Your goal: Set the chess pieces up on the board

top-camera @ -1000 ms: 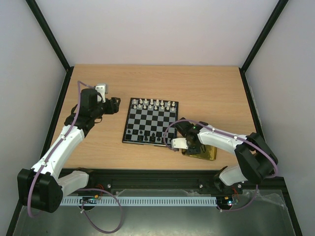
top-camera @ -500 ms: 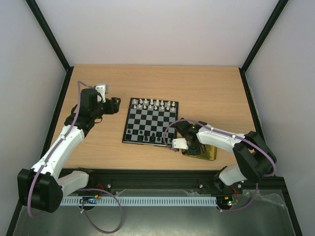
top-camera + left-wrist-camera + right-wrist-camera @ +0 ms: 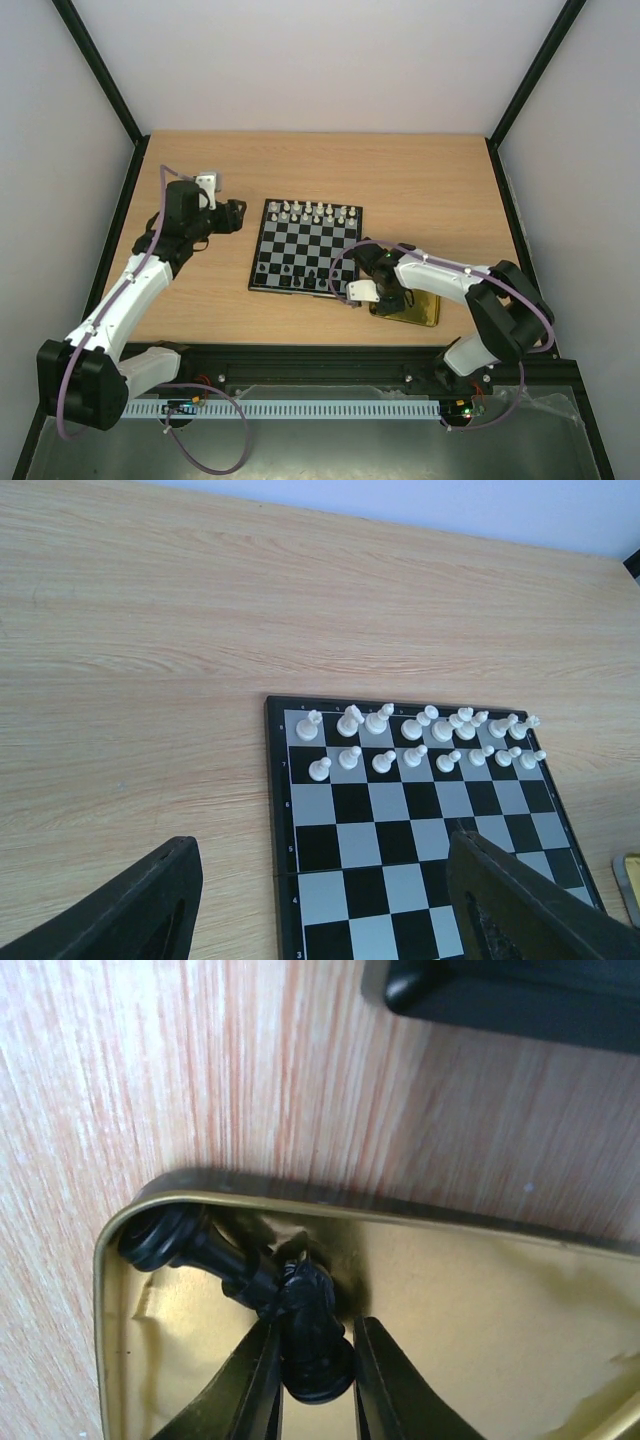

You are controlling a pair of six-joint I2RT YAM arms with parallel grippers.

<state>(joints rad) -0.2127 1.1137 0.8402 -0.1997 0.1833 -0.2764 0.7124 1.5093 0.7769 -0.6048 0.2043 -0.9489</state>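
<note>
The checkered board (image 3: 300,240) lies mid-table, with white pieces (image 3: 315,212) in its two far rows and a few black pieces (image 3: 290,272) near its front edge. My left gripper (image 3: 238,215) is open and empty, hovering left of the board; in the left wrist view its fingers (image 3: 150,905) frame the board (image 3: 400,830) and the white pieces (image 3: 420,740). My right gripper (image 3: 390,298) is down in the gold tray (image 3: 420,312). In the right wrist view, the gripper (image 3: 315,1360) is shut on a black chess piece (image 3: 315,1345), which touches a second black piece (image 3: 200,1250) lying in the tray's corner.
The gold tray (image 3: 480,1300) sits on the wood table just off the board's front right corner (image 3: 510,1000). Black frame rails run along the table's sides. The arm bases stand at the near edge.
My right wrist has shifted slightly left over the tray's left end. The left arm has not moved.
</note>
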